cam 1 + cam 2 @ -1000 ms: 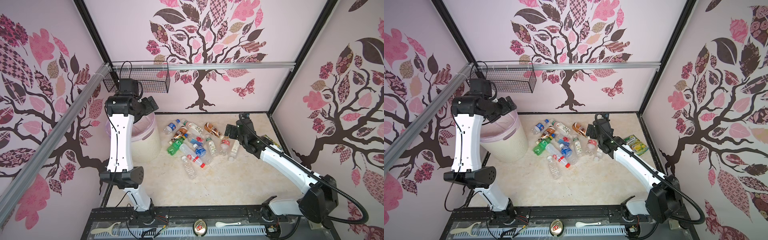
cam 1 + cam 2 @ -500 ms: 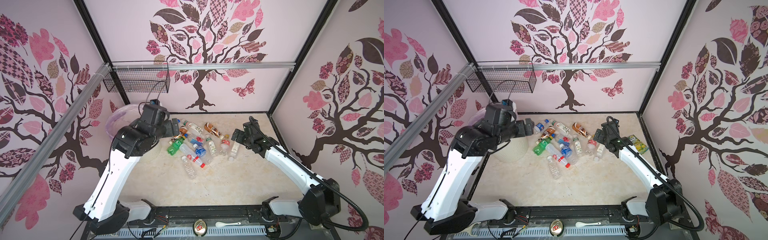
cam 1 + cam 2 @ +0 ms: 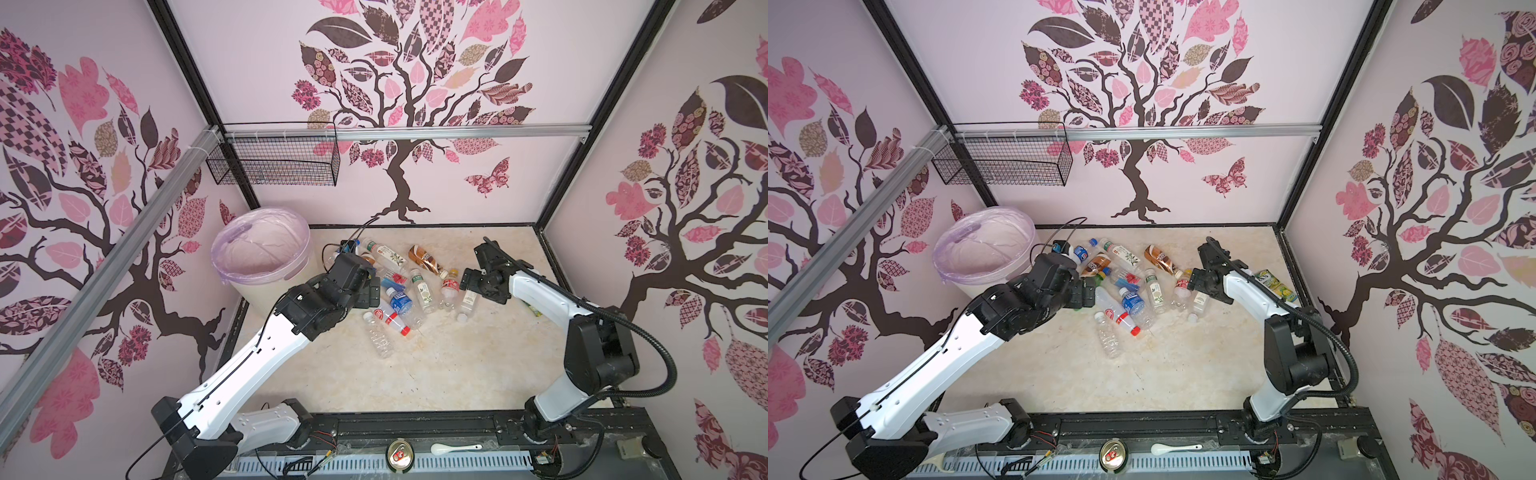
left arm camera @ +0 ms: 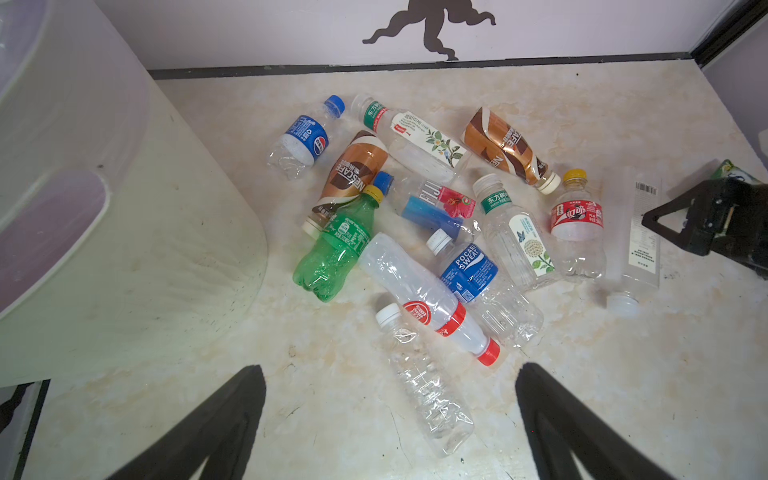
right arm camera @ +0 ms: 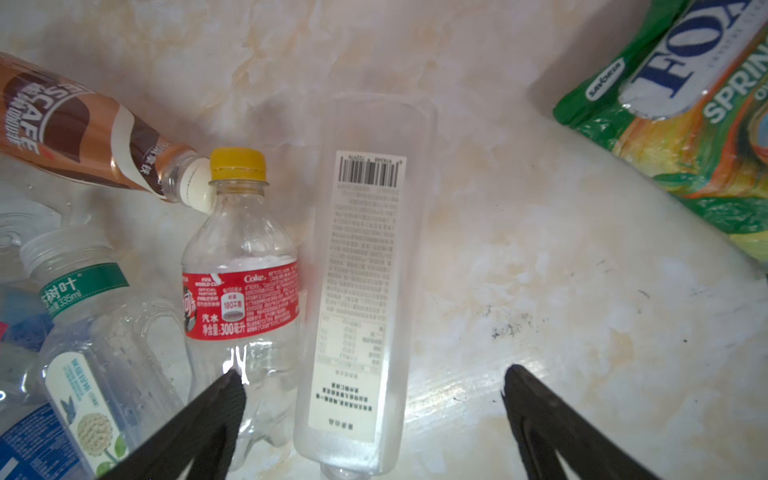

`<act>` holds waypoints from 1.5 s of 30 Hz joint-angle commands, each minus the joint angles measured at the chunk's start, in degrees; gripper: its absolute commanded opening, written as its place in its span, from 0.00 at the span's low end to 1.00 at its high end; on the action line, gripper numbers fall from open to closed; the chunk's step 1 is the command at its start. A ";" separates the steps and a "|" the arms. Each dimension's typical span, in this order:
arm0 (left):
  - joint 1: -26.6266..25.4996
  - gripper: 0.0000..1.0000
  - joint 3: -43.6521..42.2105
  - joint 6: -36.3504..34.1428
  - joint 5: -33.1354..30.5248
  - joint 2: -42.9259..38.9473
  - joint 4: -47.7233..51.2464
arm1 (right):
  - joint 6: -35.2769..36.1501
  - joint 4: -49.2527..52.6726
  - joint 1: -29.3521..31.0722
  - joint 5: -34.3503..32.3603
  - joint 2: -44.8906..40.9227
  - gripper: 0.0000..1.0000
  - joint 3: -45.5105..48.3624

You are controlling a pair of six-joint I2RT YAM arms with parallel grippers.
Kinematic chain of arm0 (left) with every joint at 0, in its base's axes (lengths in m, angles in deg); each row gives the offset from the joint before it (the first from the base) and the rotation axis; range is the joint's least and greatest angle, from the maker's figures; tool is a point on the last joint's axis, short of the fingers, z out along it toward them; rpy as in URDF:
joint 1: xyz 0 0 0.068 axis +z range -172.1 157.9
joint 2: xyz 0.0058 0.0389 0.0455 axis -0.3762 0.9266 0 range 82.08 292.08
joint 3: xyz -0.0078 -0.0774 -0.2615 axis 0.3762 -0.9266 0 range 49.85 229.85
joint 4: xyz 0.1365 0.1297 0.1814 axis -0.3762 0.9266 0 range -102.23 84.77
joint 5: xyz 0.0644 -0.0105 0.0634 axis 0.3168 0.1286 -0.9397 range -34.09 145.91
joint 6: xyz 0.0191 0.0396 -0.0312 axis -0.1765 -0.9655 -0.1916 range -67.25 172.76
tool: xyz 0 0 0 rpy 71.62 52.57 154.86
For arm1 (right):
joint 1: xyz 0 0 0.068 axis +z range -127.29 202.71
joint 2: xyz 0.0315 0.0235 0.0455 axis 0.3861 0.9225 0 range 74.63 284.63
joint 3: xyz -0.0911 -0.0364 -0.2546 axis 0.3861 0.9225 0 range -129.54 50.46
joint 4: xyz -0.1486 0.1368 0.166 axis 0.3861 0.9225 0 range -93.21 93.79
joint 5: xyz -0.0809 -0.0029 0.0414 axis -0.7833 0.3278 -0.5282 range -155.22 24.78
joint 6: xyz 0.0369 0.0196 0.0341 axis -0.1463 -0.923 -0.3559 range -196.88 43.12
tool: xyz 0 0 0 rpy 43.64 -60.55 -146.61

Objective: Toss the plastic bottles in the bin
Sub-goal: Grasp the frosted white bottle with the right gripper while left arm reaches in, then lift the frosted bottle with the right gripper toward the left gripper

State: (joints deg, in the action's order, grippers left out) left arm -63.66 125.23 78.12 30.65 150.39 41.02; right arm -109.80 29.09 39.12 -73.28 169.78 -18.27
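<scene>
1. Right hand (image 5: 372, 376): jaws spread wide, nothing in it. Left hand (image 4: 390, 369): same, wide and empty.
2. Plastic bottles (image 3: 399, 286) all lie flat in one heap mid-desk (image 3: 457, 374). None showing in the bin (image 3: 270, 291), which stands at approx 9 o'clock of the heap in both top views.
3. Key bit: the frosted flat-sided bottle (image 5: 365, 270) w/ the barcode label is on the heap's 3 o'clock edge, right by the right hand, so that arm is way nearer. In a top view its long axis runs roughly 12-to-6, cap toward 6.
4. In the right wrist view the jaws straddle its cap end w/ the axis running between them, so imo it's just lower and close.
5. Risk: the Coke bottle (image 5: 241, 291) (red label, yellow cap) lies just beside it and parallel, and one finger could clip it.
6. Looks: translucent, empty, boxy sides, so prob light and easy to pinch.
7. FOX snack packet (image 5: 685, 124) sits further out at 3 o'clock. Not a bottle, skip.
8. Left hand hovers at the heap's 9 o'clock side, bin-side.
</scene>
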 commanded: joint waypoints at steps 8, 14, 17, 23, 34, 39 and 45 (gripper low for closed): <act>-0.14 0.98 -2.88 -6.42 1.25 4.80 -9.16 | 1.89 4.38 -0.13 -0.82 10.57 0.97 -6.96; -0.13 0.98 -2.66 -8.33 -1.21 4.85 -11.81 | 1.74 3.56 -2.45 0.81 13.13 0.86 -7.21; -0.16 0.98 -3.74 -10.74 -2.85 3.63 -14.81 | 2.04 2.95 -3.90 2.43 14.11 0.77 -7.38; -0.18 0.98 -5.64 -14.40 -0.25 4.27 -19.32 | 3.18 2.76 -4.36 4.13 15.34 0.59 -8.09; -0.14 0.98 -1.63 -17.91 1.26 7.11 -15.94 | 1.74 6.86 -4.30 6.49 9.23 0.42 -8.39; -0.11 0.98 0.12 -9.81 16.30 6.83 -17.15 | -0.22 9.96 -4.26 9.95 5.17 0.42 -12.02; -0.18 0.98 3.54 -1.65 29.75 9.49 -19.07 | -4.61 11.52 -1.71 14.28 3.76 0.42 -19.52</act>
State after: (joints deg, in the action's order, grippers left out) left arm -63.68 125.97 71.04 51.16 158.55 24.15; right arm -111.33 38.31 35.51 -62.00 176.62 -33.30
